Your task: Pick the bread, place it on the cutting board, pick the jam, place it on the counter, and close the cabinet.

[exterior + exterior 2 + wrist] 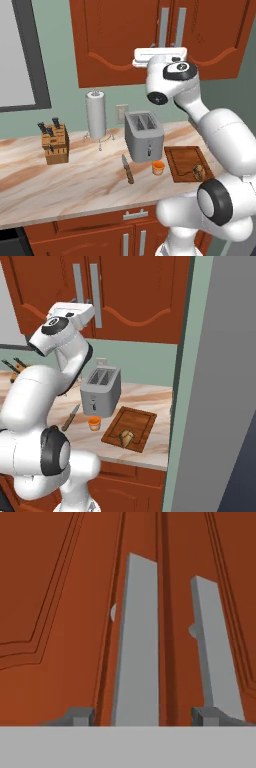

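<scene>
Reddish-brown cabinet (120,35) doors run off the top of both base views, so their upper edges cannot be seen; the two doors sit flush, seam closed, with the twin silver bar handles (171,25) side by side either side of it. Arm's white hand is raised against the doors just below those handles, and its own body hides the finger area from both base cameras. Gripper (142,716) seen from the hand camera: two dark fingertips (77,716) set wide apart at the bottom edge, nothing between them, holding nothing. One handle bar rises within the gap between the tips, the other stands above the right tip; whether either tip touches wood or metal cannot be told. Counter (75,180): marbled beige-pink, cut off at the left edge and partly masked by the arm on the right. Cutting board (131,428) lies right of the toaster (144,136), its near corner hidden behind the arm's elbow in the left base view. Bread (127,437) rests on the board's near end. Jam (158,167) stands on the counter just beside the board's left edge, in front of the toaster. Knife (128,169) lies left of the jar; knife block (54,142) and paper towel roll (95,115) farther left.
</scene>
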Robot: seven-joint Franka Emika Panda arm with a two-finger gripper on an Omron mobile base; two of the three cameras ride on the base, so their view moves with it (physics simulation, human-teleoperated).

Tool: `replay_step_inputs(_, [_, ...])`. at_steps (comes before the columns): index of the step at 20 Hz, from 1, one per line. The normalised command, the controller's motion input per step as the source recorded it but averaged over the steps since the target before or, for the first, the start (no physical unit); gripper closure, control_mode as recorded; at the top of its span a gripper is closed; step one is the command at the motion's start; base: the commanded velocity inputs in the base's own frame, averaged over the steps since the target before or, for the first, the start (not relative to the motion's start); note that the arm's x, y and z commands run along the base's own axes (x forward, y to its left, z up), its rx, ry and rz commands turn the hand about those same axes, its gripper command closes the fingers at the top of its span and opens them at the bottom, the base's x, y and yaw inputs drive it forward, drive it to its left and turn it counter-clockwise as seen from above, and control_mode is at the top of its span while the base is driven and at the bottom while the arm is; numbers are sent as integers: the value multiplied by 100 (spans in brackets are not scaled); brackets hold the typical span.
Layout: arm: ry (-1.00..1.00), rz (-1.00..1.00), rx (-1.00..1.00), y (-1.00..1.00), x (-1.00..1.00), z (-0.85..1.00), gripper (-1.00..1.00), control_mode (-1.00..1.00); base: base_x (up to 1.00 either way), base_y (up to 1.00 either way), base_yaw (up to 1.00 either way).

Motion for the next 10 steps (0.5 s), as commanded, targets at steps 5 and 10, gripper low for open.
replay_step_inputs(5, [0,9,0,0,43,0,-100,-100,0,0,0])
replay_step_inputs(10, [0,8,0,0,44,0,-100,-100,0,0,0])
